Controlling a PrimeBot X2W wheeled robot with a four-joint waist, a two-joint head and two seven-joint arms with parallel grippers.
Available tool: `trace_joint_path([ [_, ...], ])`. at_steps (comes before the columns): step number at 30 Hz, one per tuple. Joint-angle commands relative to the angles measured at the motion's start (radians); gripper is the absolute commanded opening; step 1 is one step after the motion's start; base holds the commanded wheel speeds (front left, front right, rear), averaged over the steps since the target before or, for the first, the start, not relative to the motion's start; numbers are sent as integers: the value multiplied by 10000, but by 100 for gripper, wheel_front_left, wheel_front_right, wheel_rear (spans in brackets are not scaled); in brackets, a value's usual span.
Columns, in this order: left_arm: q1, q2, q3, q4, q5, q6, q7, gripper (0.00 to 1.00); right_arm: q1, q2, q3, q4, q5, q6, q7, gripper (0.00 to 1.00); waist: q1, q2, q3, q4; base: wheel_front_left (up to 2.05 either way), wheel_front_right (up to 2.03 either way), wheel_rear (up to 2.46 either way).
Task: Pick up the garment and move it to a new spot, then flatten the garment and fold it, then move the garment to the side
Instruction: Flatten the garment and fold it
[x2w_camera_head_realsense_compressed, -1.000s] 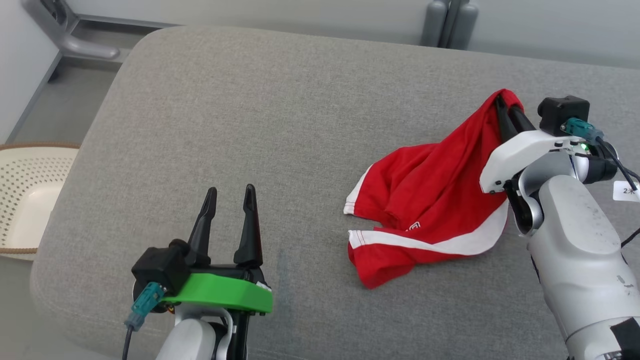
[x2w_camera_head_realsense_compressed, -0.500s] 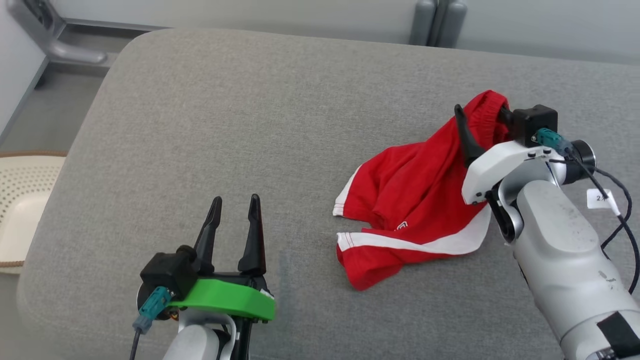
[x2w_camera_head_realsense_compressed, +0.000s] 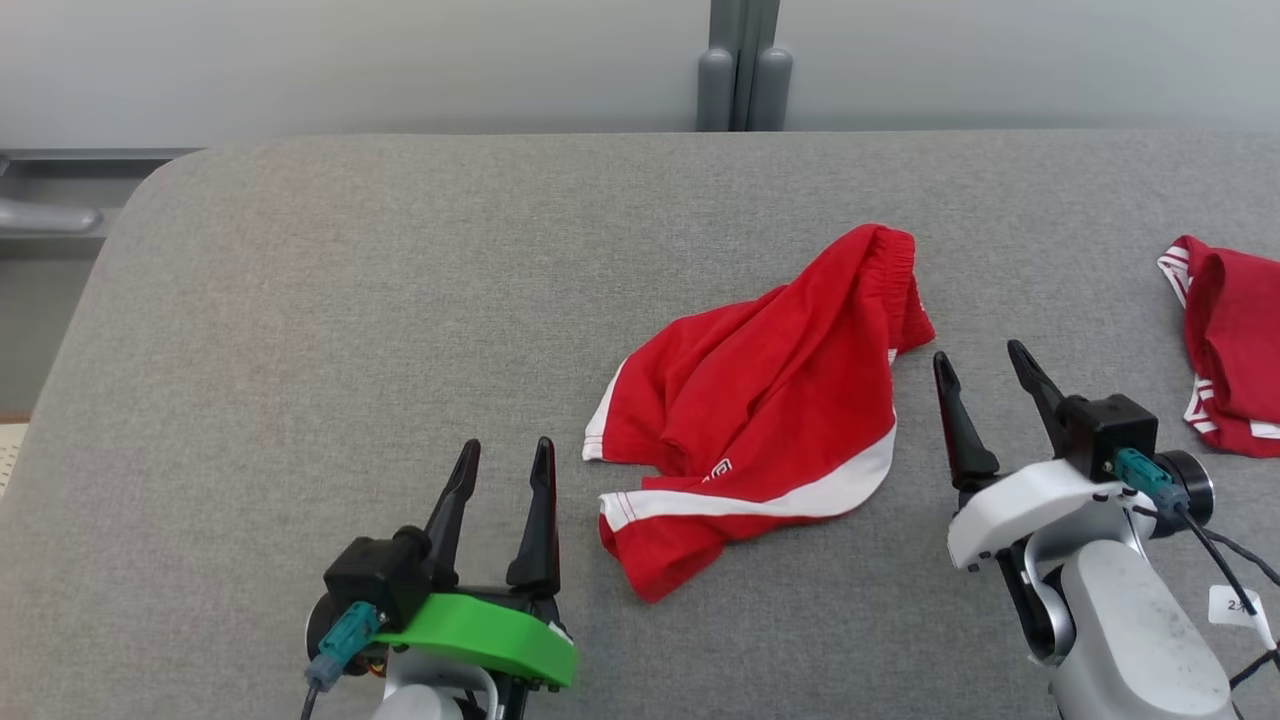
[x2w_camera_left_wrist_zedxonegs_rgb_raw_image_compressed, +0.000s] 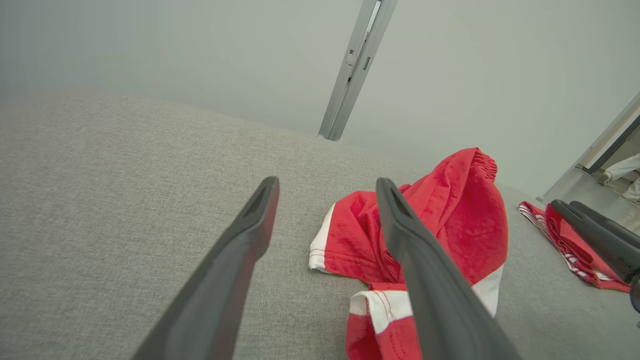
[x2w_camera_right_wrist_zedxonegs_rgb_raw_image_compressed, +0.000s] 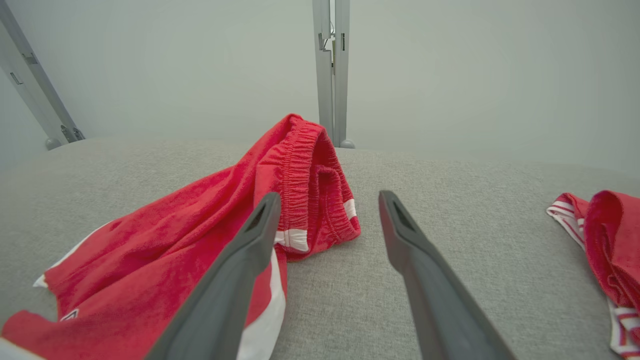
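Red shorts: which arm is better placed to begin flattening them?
Right, probably: the open right gripper has the bunched waistband of the shorts just ahead; the left gripper faces bare cushion beside the hem.

Rumpled red garment (x2w_camera_head_realsense_compressed: 760, 400) loose on grey cushion (x2w_camera_head_realsense_compressed: 350, 300)

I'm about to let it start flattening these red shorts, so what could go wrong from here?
1. The red shorts lie bunched with folds overlapping, so a pinch may catch several layers and flattening could stall.
2. A second red garment lies close by on the robot's right; a wide smoothing sweep could drag it along.
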Motion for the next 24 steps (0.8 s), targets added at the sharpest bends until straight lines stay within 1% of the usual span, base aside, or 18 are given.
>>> trace_joint_path([
  [1, 88, 36, -50, 25, -23, -14, -1, 100, 239, 71, -98, -169, -78, -18, -22, 100, 0, 0, -60, -135, 0, 0, 0],
  [5, 158, 38, -400, 329, -147, -59, 35, 100, 830, 289, -332, -684, -237, -18, -23, 100, 0, 0, -42, -154, 0, 0, 0],
  [10, 355, 43, -1027, 808, -579, -177, 970, 100, 1154, 470, -519, -1088, -398, -18, -23, 100, 0, 0, -16, -134, 0, 0, 0],
  [15, 352, 39, -1570, 788, -1350, -349, 1653, 100, 1343, 613, -622, -1300, -432, -18, -24, 100, 0, 0, -3, -132, 0, 0, 0],
  [17, 281, 42, -1711, 847, -1747, -251, 1895, 100, 1349, 633, -639, -1349, -404, -18, -24, 100, 0, 0, 22, -170, 0, 0, 0],
  [20, 47, 44, -1815, 1166, -2025, -137, 2196, 100, 1378, 664, -641, -1457, -435, -18, -24, 100, 0, 0, 50, -288, 0, 0, 0],
  [22, -158, 35, -1950, 1410, -2014, -197, 2274, 100, 1361, 678, -626, -1550, -409, -18, -24, 100, 0, 0, 90, -415, 0, 0, 0],
  [23, -205, 38, -1987, 1499, -2204, -273, 2270, 84, 1364, 682, -656, -1596, -403, -18, -24, 100, 0, 0, 110, -478, 0, 0, 0],
  [24, -276, 39, -2050, 1583, -2270, -323, 2253, 35, 1380, 687, -717, -1635, -418, -18, -24, 100, 0, 0, 129, -531, 0, 0, 0],
])
